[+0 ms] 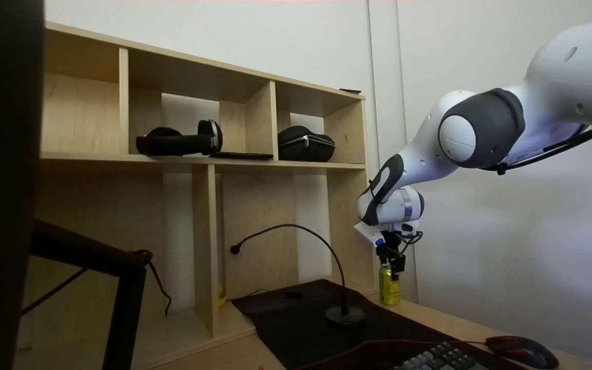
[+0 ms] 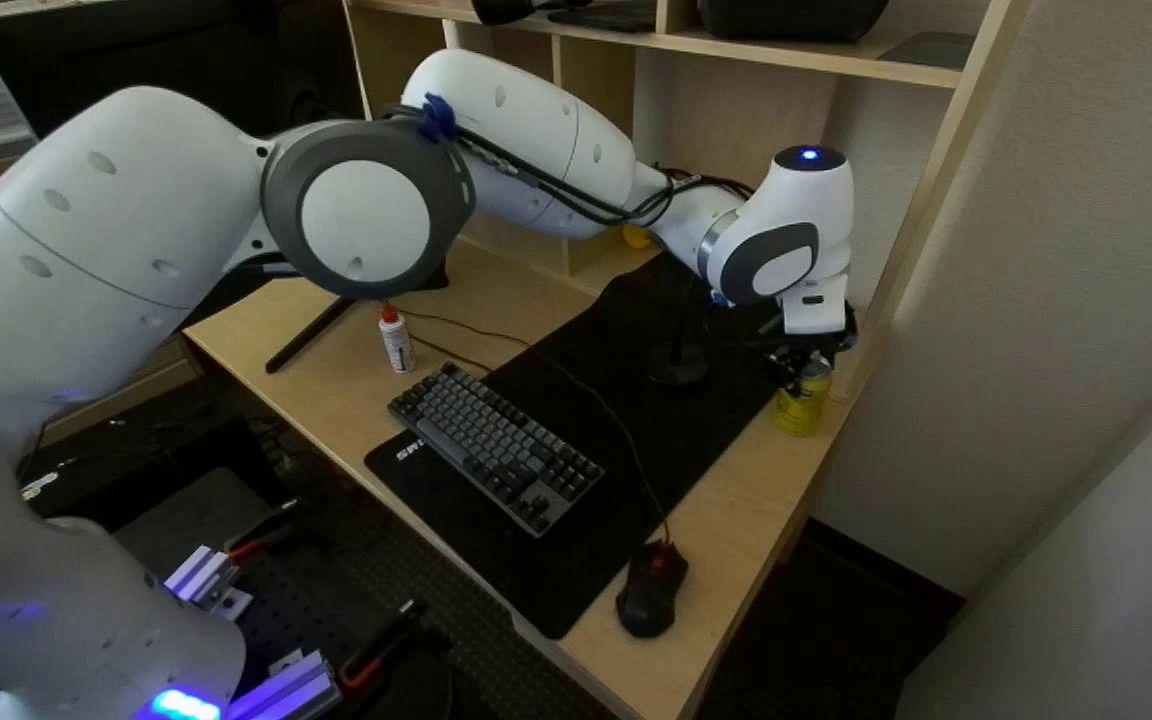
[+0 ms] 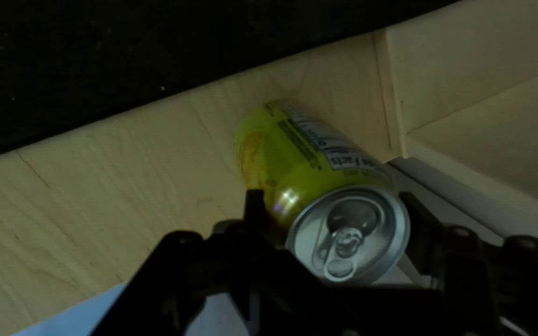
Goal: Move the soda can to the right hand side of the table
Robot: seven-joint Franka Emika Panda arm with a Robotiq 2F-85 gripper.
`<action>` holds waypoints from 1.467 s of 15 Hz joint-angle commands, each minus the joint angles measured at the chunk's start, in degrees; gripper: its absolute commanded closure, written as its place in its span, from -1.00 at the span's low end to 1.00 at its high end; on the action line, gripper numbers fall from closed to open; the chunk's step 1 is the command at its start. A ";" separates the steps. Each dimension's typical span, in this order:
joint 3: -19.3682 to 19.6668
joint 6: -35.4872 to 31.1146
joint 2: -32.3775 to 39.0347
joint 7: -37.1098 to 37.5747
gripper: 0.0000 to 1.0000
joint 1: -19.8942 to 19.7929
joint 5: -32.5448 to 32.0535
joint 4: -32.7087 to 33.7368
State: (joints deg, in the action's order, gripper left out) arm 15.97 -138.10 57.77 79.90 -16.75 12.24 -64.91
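The yellow-green soda can (image 1: 389,293) is at the far right of the tan table (image 1: 432,312), between the dark mat and the table's edge. It also shows in an exterior view (image 2: 802,408), by the table's right edge (image 2: 736,490). In the wrist view the can (image 3: 273,158) has its silver top with pull tab facing the camera. My gripper (image 3: 332,198) has a finger on each side of the can near its top, both seemingly touching it. The gripper (image 1: 390,266) is above the table, pointing down. The can's base seems to touch the tabletop.
Pale cubby shelving (image 1: 244,163) stands along the back, with an upright close behind the can. A black gooseneck stand (image 2: 678,364) is on the dark mat (image 2: 626,540) left of the gripper. A keyboard (image 2: 496,445), a mouse (image 2: 652,590) and a small bottle (image 2: 397,342) are nearer the front.
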 commanded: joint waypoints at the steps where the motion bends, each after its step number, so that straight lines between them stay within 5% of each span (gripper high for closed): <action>1: -0.33 -0.25 2.71 1.53 0.10 -0.81 0.71 3.11; 5: -0.72 -0.68 1.27 1.69 0.10 -0.88 1.13 1.62; 6: -1.00 -0.64 0.64 1.15 -0.85 -0.99 1.27 1.00; 8: -1.31 -0.32 -1.28 0.16 -0.96 -0.97 1.66 -0.96; 19: -2.95 0.35 -13.45 -7.50 -1.00 -1.21 5.62 -12.17; 20: -1.31 0.08 -8.78 -4.50 -1.00 -0.44 4.36 -6.30; 22: -1.30 0.11 -9.46 -4.61 -1.00 -0.41 4.38 -6.76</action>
State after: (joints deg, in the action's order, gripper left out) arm 14.67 -138.00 48.32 75.30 -17.16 16.62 -71.67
